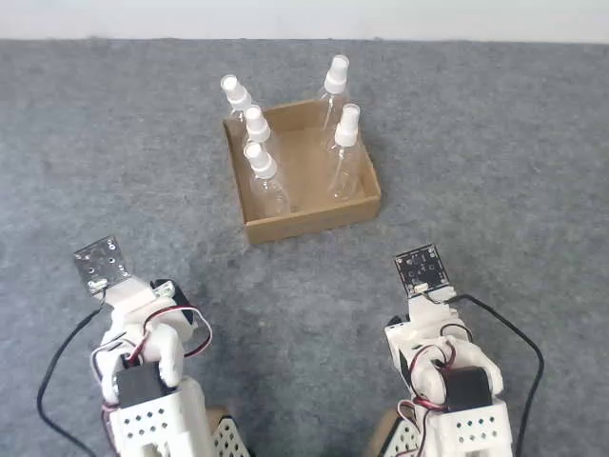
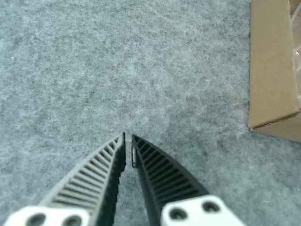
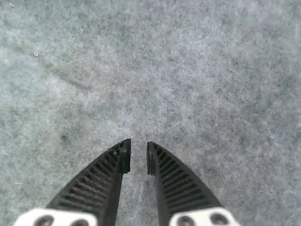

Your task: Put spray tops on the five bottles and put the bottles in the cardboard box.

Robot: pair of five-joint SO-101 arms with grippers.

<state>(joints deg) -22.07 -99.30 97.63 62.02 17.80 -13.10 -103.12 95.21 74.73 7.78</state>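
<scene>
Fuzzy, matt grey felt covers the surface (image 1: 495, 143). The cardboard box (image 1: 309, 221) is dull brown board. The bottles (image 1: 269, 190) are clear glossy plastic, and their spray tops (image 1: 348, 124) are smooth white plastic. The left hand (image 2: 128, 137) and right hand (image 3: 138, 148) are ribbed matt black plastic.

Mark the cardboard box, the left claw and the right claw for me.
cardboard box (image 1: 309, 222), high view, on its front wall nearest the arms.
left claw (image 2: 128, 136), left wrist view, midway between its fingertips.
right claw (image 3: 138, 143), right wrist view, midway between its fingertips.

We take this for a robotics lab bench: grey felt (image 1: 495, 143) around the cardboard box (image 1: 314, 216), left arm (image 1: 143, 352) & right arm (image 1: 442, 367) w/ bare wiring before it, white wall (image 1: 304, 19) behind it.
</scene>
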